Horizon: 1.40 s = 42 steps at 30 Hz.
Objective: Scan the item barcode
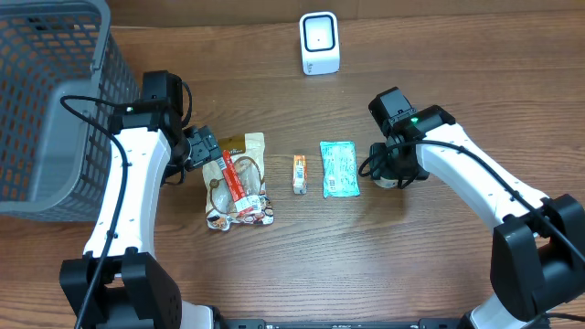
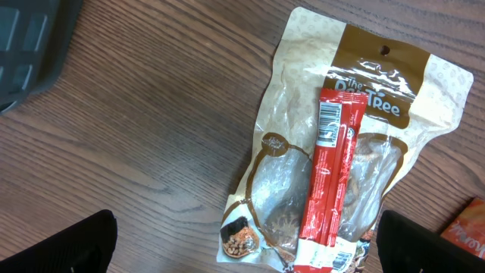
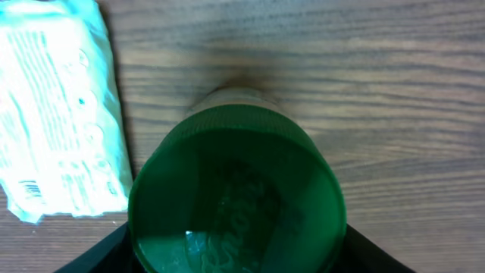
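Observation:
A white barcode scanner (image 1: 319,43) stands at the back of the table. My right gripper (image 1: 391,169) (image 3: 235,254) hangs straight over a green-lidded container (image 3: 235,197), and its two fingers press on the lid's left and right sides. The container's body is partly hidden beneath the lid. My left gripper (image 1: 203,151) (image 2: 254,246) is wide open above the lower end of a brown-and-clear snack pouch (image 2: 280,174) (image 1: 236,183). A red stick pack (image 2: 330,182) lies on that pouch with its barcode (image 2: 328,125) facing up.
A grey mesh basket (image 1: 46,110) fills the far left. A small orange packet (image 1: 299,173) and a teal wipes packet (image 1: 338,168) (image 3: 57,114) lie side by side between the two arms, the teal one just left of the container.

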Available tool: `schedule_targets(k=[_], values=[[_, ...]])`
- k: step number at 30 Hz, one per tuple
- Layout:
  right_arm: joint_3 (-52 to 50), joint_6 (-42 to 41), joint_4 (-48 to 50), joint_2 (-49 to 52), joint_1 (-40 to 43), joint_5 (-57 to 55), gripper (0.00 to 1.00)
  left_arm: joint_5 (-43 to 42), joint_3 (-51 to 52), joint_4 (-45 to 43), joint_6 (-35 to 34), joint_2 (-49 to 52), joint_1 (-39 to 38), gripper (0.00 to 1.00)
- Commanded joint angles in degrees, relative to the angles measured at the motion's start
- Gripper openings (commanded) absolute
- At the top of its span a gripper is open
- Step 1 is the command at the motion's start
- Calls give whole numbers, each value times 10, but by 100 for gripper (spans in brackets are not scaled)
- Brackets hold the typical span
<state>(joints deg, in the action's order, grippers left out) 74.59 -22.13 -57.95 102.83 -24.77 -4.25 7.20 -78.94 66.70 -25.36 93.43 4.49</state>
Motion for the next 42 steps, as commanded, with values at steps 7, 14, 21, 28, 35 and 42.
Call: schedule_targets(k=[7,14,21,28,35,42], values=[[-4,89,20,1,0,13,60,7,-9,1,-6,0,0,100],[-4,132,22,1,0,13,67,7,-9,1,-6,0,0,100],[6,115,20,0,0,14,83,7,-9,1,-6,0,0,100],[67,97,-36,0,1,14,100,7,-9,1,-6,0,0,100],[110,74,-68,0,2,14,100,7,-9,1,-6,0,0,100],[110,59,-47,1,2,39,100,7,-9,1,-6,0,0,100]])
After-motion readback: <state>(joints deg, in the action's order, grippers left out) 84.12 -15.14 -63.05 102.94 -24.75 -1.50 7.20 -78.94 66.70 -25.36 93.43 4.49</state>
